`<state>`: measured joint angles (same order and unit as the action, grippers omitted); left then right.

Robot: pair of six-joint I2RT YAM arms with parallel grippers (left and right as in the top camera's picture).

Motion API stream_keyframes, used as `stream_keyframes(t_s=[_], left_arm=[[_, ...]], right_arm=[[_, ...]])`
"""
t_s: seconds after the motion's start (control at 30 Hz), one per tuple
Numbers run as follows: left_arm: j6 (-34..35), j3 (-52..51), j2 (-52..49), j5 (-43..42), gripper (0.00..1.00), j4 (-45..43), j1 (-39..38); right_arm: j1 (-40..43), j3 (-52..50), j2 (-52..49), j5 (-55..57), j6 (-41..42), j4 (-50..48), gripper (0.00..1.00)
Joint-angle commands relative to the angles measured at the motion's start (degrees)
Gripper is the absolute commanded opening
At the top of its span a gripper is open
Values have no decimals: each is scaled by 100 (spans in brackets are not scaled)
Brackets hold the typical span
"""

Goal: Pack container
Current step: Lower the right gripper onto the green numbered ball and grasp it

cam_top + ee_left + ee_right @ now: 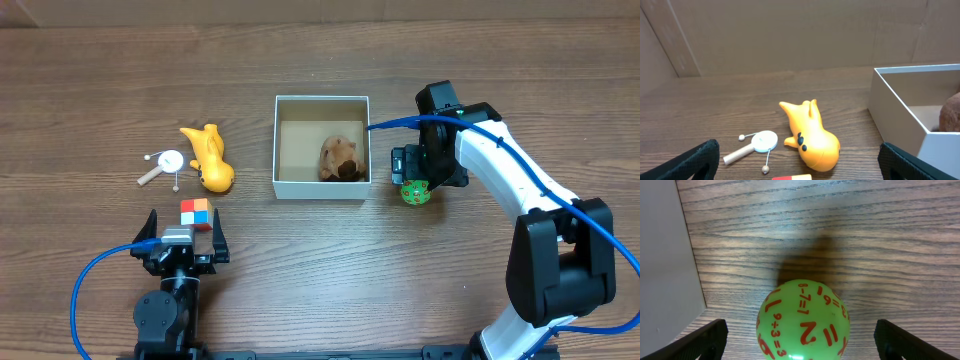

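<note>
One brown plush (341, 158) in the container (321, 191); left pincer (184, 228), right pincer (800, 336) wide open, empty.

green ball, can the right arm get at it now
Likely yes: the right gripper is open with a finger either side of the green ball, nothing between; the container stands close beside it.

A small square box with thin white walls and a brown cardboard floor (322, 188) stands mid-bench (100, 80), with a brown plush toy (341, 160) in its right half. Just right of the box lies a green ball with red marks (415, 192). The right gripper (414, 183) hangs over the ball, its fingers seemingly spread. Left of the box lie a yellow plastic animal toy (208, 158) and a small white rattle drum (163, 166).
</note>
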<state>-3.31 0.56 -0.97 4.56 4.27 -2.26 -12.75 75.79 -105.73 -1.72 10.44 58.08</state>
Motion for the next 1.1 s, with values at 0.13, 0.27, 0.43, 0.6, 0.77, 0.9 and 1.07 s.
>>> stream_keyframes(t_s=[0.13, 0.27, 0.43, 0.6, 0.77, 0.9, 1.07], left_arm=[[74, -26, 33, 28, 100, -31, -50], [74, -26, 33, 31, 100, -31, -50], [74, -26, 33, 31, 100, -31, -50], [74, -26, 33, 31, 100, -31, -50], [74, -26, 33, 31, 100, -31, -50], [74, -26, 33, 28, 100, -31, -48], [74, -26, 33, 31, 100, -31, -50]], right_arm=[[13, -9, 96, -57, -46, 127, 95], [13, -9, 96, -61, -46, 140, 93], [13, -11, 96, -52, -55, 286, 93], [13, -11, 96, -57, -68, 262, 93], [13, -87, 96, -57, -66, 227, 93], [13, -496, 94, -57, -66, -188, 93], [13, -730, 96, -57, -66, -538, 79]])
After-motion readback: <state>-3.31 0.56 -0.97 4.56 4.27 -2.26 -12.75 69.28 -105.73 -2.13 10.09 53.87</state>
